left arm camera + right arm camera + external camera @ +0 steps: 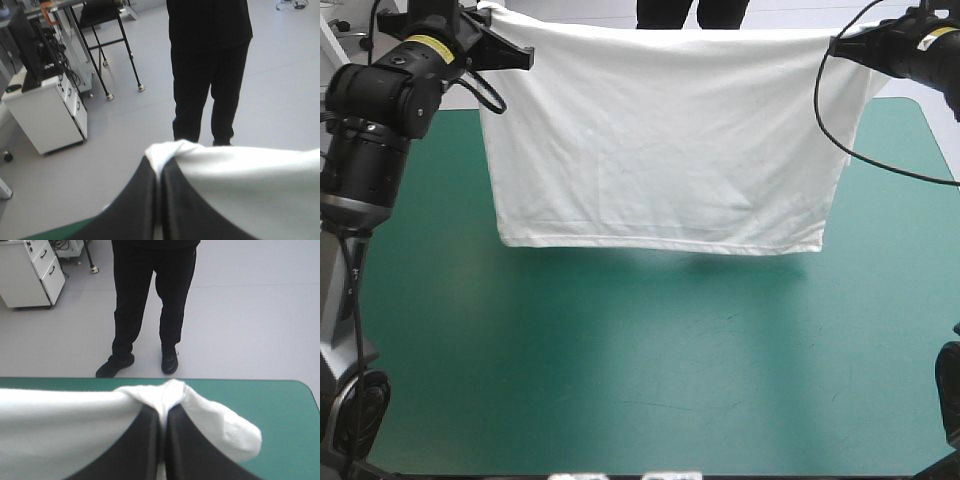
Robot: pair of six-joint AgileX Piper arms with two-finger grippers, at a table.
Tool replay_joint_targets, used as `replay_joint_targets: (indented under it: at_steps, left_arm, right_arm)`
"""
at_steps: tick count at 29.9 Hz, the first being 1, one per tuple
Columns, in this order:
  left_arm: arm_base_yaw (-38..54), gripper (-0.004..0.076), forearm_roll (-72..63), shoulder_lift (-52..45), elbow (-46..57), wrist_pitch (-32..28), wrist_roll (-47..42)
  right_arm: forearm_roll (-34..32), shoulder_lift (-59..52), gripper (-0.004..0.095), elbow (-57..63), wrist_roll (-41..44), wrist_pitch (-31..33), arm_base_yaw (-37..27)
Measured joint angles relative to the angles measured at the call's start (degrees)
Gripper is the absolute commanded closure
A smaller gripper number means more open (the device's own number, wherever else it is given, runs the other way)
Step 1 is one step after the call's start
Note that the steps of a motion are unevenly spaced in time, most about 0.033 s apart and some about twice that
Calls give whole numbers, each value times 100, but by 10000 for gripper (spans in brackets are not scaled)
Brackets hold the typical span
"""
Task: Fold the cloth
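Left claw [159, 167], right claw [164, 405] pinch cloth corners (hanging above table [620, 360]).

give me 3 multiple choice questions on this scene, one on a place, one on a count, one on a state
1. Where does the left gripper hold the cloth?
A. at the lower hem
B. at a top corner
C. at the middle

2. How many grippers hold the cloth?
A. none
B. one
C. two

3. What state is the cloth in?
A. a crumpled heap
B. a folded bundle
C. stretched out, hanging between the arms

Answers:
1 B: the high view shows the corner pinched at the top, with the hem hanging below.
2 C: the right gripper is shut on the other top corner.
3 C: it hangs as one flat sheet from gripper to gripper.
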Motion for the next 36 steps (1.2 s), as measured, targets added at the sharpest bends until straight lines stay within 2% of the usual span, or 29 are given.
replay_joint_targets:
  at_steps: [5,11,14,18,20,23,29,36]
  left_arm:
    - [0,733,174,323,5,-912,-26]
    - [0,733,342,578,5,-1207,-41]
    - [22,733,349,810,5,-877,-228]
    - [137,733,129,1010,203,117,-652]
    - [219,733,-91,977,524,595,-642]
    - [257,733,-317,779,1250,945,-515]
    - [257,733,-665,-14,2927,1254,-275]
    - [257,733,-1029,-1001,4521,1487,-188]
  right_arm:
    - [-27,237,925,6,-100,-827,0]
    - [-8,397,925,1,-141,-832,0]
    - [73,588,925,1,-146,-415,0]
    - [203,794,925,121,-146,372,0]
    - [279,819,925,318,-146,738,0]
    - [415,780,925,783,-216,1039,0]
    - [624,387,925,2298,-491,1170,38]
    - [759,-565,925,4105,-593,1066,50]
